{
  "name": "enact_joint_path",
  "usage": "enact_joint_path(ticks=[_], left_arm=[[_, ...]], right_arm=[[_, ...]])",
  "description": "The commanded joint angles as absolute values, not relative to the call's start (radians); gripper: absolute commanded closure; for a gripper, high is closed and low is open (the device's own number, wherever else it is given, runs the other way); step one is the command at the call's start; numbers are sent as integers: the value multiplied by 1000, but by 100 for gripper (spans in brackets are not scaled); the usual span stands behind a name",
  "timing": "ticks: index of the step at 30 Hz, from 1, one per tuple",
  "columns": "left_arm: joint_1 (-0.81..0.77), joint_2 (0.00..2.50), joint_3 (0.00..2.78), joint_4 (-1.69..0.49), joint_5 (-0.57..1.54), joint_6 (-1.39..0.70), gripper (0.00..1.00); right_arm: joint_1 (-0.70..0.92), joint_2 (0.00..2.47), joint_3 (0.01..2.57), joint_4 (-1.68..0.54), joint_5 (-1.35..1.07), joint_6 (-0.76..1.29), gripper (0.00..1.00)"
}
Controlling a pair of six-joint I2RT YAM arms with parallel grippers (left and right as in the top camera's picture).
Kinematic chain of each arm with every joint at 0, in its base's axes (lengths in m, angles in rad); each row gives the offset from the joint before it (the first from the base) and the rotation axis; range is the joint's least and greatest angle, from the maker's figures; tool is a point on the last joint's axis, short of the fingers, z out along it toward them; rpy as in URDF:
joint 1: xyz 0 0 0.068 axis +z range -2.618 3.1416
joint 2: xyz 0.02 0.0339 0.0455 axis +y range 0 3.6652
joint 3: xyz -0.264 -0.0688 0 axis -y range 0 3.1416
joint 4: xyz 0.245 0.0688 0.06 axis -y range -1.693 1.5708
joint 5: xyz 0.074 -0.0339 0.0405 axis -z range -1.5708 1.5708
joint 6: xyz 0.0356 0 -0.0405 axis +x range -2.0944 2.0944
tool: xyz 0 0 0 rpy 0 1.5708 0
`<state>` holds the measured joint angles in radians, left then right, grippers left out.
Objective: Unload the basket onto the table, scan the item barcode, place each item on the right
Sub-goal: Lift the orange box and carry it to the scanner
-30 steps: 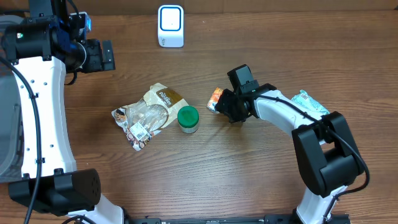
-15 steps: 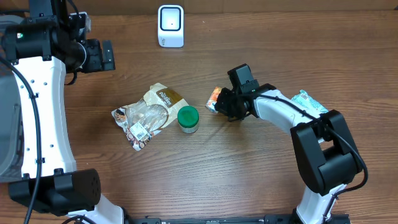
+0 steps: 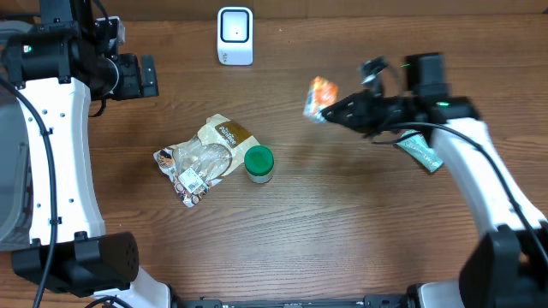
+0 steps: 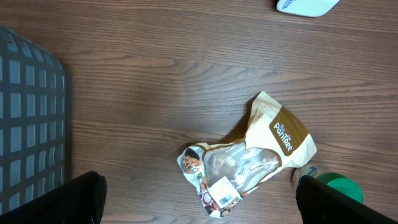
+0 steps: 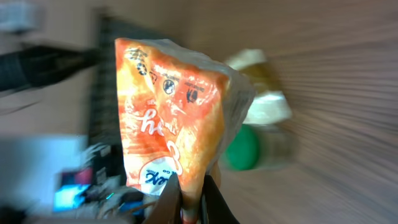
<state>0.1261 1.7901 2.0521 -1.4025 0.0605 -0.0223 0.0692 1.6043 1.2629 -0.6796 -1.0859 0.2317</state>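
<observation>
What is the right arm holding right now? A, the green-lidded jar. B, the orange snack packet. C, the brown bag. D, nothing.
B: the right fingers pinch the orange snack packet by its edge, while the green-lidded jar and brown bag lie on the table.

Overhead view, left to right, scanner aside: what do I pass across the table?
left gripper → brown-and-clear snack bag → green-lidded jar → orange packet, held by right gripper → teal packet

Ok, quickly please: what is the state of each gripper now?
Left gripper: open, holding nothing.
Right gripper: closed on the orange packet.
</observation>
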Motion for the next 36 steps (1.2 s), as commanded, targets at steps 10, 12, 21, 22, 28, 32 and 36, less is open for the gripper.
enact_joint_path(ticks=[10, 12, 21, 22, 28, 32, 36], left_arm=[[124, 1798, 2050, -1402, 68, -6, 0], [124, 1798, 2050, -1402, 68, -6, 0], [124, 1798, 2050, -1402, 68, -6, 0], [124, 1798, 2050, -1402, 68, -6, 0], [124, 1798, 2050, -1402, 68, -6, 0], [124, 1798, 2050, -1402, 68, -6, 0], [124, 1798, 2050, -1402, 68, -6, 0]], right_arm=[[79, 1595, 1270, -745, -1415, 97, 93], [79, 1595, 1270, -754, -1414, 100, 96], [197, 1596, 1307, -803, -955, 341, 96], [216, 1596, 1334, -823, -902, 350, 96], [324, 1678, 1710, -1087, -507, 332, 96], [395, 1854, 2101, -1242, -287, 289, 96], [461, 2057, 2426, -1263, -27, 213, 96]])
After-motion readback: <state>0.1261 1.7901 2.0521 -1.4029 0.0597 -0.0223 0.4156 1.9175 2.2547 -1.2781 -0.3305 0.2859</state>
